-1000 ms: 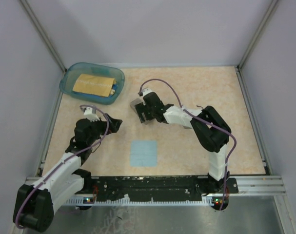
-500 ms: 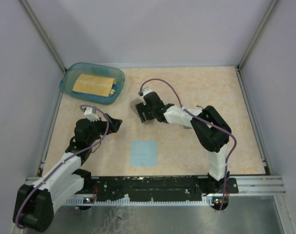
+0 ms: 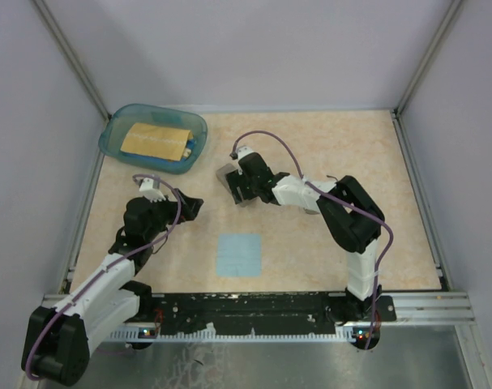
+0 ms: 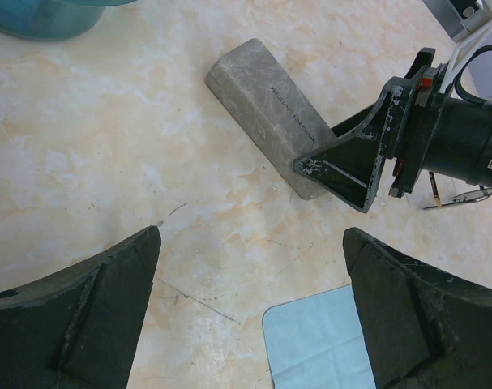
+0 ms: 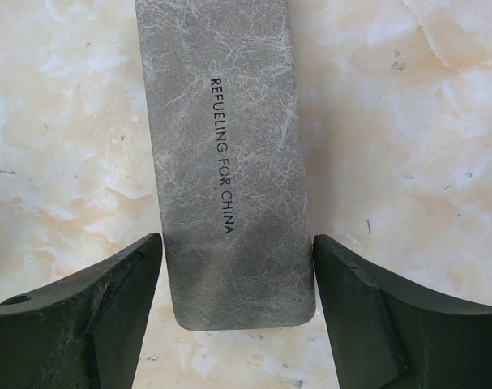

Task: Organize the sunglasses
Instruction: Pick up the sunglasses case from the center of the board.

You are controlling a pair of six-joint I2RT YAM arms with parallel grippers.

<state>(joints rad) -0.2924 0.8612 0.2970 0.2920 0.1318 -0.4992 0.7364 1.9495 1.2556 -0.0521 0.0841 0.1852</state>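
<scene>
Where R fingers (image 5: 108,324) meet it, grey case (image 5: 229,121) is pinched at one end, a finger on each long side; case lies flat on tabletop (image 3: 335,138). L fingers (image 4: 75,316) spread wide, nothing betw. them, over tabletop nr light blue cloth (image 4: 318,340). Sunglasses (image 4: 460,196): only thin dark wire shows, just right of case, mostly hidden by R arm. Teal tub (image 3: 114,138) far left.

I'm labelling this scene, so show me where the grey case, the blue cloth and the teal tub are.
grey case (image 5: 225,154): right wrist view, on its printed top face.
blue cloth (image 3: 238,254): top external view, its middle.
teal tub (image 3: 108,139): top external view, its left rim.
</scene>
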